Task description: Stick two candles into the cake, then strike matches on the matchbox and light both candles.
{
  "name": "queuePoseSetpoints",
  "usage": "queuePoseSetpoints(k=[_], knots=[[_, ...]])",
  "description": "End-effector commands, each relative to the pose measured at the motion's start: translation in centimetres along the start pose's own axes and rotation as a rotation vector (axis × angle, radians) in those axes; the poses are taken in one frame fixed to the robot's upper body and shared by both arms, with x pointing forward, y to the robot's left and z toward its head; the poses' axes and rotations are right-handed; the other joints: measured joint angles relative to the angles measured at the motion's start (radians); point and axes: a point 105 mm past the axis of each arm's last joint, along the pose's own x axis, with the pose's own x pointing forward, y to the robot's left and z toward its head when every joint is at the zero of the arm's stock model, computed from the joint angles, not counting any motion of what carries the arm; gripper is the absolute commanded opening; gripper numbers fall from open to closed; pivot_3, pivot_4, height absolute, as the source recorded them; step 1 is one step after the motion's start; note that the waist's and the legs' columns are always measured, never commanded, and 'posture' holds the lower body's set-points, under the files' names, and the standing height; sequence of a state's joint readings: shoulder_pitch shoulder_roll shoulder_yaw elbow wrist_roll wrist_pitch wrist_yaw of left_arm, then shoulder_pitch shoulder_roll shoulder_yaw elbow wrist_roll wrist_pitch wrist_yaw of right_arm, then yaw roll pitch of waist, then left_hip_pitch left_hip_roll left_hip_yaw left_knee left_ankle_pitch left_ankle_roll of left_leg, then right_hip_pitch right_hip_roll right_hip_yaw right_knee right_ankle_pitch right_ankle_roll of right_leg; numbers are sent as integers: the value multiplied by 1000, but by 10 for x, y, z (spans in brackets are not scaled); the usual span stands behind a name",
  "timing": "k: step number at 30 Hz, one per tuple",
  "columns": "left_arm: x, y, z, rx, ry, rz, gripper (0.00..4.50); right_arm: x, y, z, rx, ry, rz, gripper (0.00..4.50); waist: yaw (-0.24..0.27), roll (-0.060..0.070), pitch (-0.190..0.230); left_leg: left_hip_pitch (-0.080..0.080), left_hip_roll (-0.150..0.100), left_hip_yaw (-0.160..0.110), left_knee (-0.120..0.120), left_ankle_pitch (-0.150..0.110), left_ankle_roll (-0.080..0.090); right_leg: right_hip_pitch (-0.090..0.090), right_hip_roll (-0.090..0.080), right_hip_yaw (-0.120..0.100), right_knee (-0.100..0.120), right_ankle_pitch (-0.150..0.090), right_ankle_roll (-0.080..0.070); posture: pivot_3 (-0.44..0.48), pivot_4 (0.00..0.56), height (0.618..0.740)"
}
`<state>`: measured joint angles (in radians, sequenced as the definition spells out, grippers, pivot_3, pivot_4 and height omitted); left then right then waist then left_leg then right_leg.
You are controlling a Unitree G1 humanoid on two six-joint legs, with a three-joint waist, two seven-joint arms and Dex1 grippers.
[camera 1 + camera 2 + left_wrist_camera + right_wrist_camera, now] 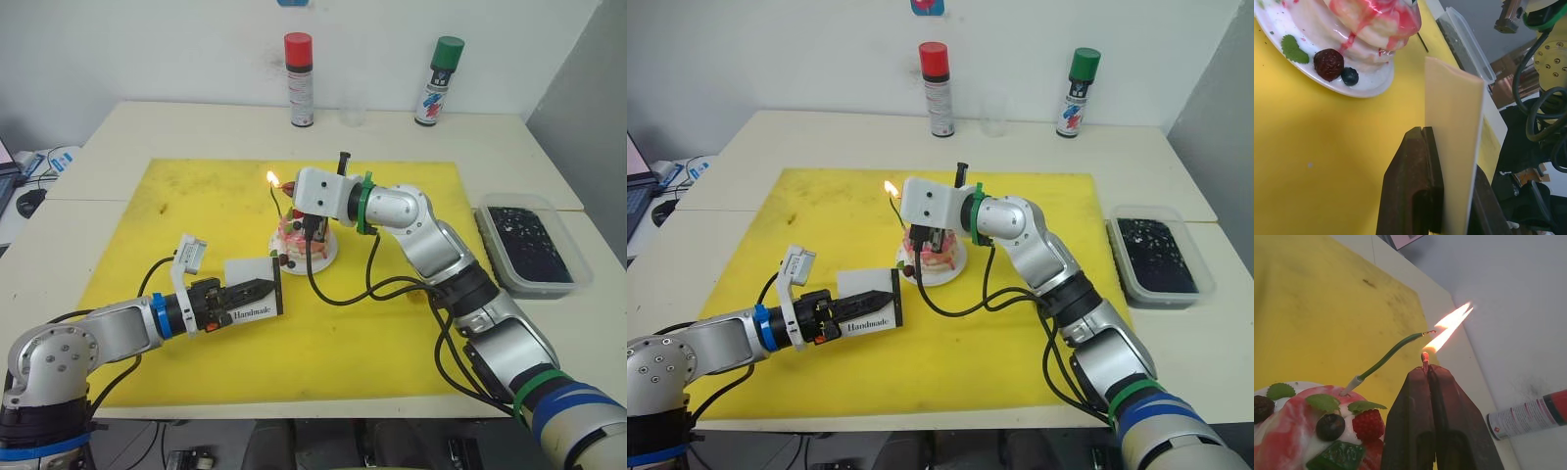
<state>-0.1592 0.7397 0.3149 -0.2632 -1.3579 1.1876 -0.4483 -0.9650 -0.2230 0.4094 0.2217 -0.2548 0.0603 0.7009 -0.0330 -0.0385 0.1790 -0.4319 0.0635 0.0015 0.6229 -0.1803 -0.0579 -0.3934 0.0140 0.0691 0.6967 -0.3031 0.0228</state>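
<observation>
Right claw [1426, 363] is pinched shut on a burning match [1424, 357], only the glowing tip pokes out past the fingertips, and the flame streams off it right beside the tip of a candle [1391, 354]. That candle is stuck in the top of the cake [302, 242] and leans away from it, long axis running from the white base in the frosting out toward the far left, thin green stem slightly curved. In the head views there's a small flame just left of the right claw, above the cake

Left claw [257, 290] is closed on the matchbox [253, 294], holding it up on edge near the front left of the cake, apart from the plate [1364, 85]. The "Handmade" side faces the near edge, and the box's long axis runs roughly left to right, with its dark strip on the right end toward the cake

Surface is a yellow mat [196, 206] laid over a pale bench [147, 122], with a white wall behind. Two spray cans stand at the far edge, a red-capped can [300, 80] and a green-capped can [438, 81], well apart, with a clear cup [353, 108] between them. Off the mat to the right is a clear plastic tub [531, 245] with dark stuff inside. Some cables and gear sit at the far left edge
</observation>
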Motion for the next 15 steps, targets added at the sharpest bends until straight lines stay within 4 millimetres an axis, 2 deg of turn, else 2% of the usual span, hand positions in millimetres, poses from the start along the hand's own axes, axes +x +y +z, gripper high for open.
queuePoseSetpoints(k=[1,5,8,11,15], knots=[[7,-9,2,11,-2,-59,0,-19,-27,24,-4,-80,-109,28,1,0,0,0,0,0,0,0,0,0,0,0,0,0,0,0,150,740],[16,-17,-3,2,28,-109,0,-45,-51,34,42,-99,-224,28,2,0,0,0,0,0,0,0,0,0,0,0,0,0,0,0,150,740],[21,-22,-9,-1,56,-142,0,-67,-65,31,105,-75,-308,28,3,0,0,0,0,0,0,0,0,0,0,0,0,0,0,0,150,740],[32,-30,-17,2,107,-196,0,-112,-76,2,245,52,-450,28,7,0,0,-1,-1,-1,-1,0,0,0,0,-1,0,0,0,0,150,740],[42,-38,-25,7,146,-247,0,-169,-65,-47,416,267,-595,28,10,0,0,-1,-2,0,-1,0,0,2,-1,0,-3,0,0,0,150,740]])
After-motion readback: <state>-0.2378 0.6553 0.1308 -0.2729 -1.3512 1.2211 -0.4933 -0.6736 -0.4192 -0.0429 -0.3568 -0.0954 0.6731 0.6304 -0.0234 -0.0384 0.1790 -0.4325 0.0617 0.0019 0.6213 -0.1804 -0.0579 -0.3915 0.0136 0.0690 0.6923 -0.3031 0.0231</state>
